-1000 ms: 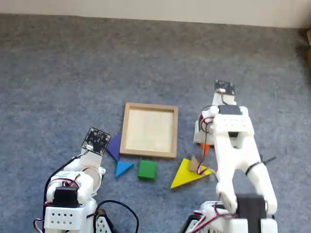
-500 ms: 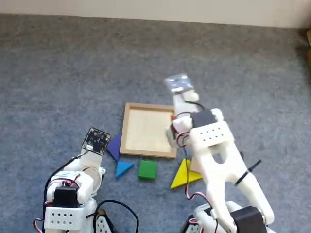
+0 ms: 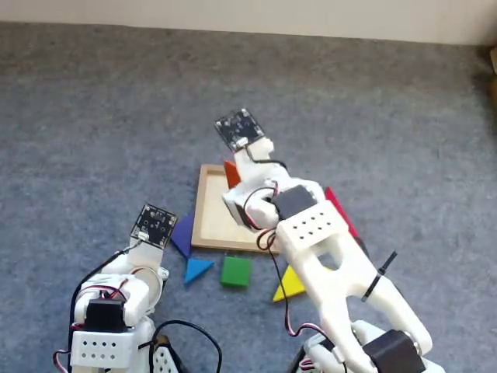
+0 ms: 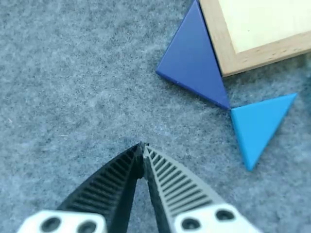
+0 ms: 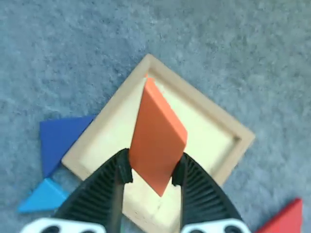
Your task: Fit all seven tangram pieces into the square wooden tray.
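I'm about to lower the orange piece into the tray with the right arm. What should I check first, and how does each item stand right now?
1. Grip of the right gripper on the orange piece: ok, clamped at both edges.
2. Piece above the tray: ok.
3. Piece's far tip inside the rim: cannot tell.
4. Tray floor bare where it shows: ok.
5. The left gripper shut and apart from the tray: ok.
6. The dark blue triangle outside the tray, against its rim: ok.
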Robot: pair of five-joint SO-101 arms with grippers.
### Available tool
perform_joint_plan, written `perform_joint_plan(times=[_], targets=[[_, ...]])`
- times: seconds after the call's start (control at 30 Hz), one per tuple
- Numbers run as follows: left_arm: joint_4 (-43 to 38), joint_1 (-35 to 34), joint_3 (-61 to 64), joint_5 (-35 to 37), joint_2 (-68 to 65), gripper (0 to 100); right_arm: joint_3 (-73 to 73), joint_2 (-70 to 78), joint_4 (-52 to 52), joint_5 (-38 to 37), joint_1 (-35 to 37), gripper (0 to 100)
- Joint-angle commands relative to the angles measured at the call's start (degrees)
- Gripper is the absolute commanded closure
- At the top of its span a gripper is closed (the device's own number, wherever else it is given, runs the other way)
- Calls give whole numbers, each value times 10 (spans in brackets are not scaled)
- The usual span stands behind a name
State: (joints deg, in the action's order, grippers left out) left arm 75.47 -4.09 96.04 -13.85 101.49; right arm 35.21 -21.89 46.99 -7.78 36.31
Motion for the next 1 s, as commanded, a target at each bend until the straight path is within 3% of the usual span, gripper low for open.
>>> perform_joint_plan(times=[0.0, 0.2, 0.47, 0.67, 0.8, 0.97], targets=[[3, -5, 11, -7, 29, 993, -51, 13, -28, -5, 7, 985], [3, -5, 11, -7, 29, 993, -54, 109, -28, -5, -15, 985], [3, -5, 11, -7, 29, 993, -81, 130, -29, -4, -153, 985], [3, -5, 11, -7, 29, 993, -109, 214, -39, -4, -193, 974], [3, -5, 11, -7, 29, 993, -165, 264, 0, -4, -215, 894], [3, -5, 11, -7, 29, 993, -256, 273, 145, -5, -224, 761]])
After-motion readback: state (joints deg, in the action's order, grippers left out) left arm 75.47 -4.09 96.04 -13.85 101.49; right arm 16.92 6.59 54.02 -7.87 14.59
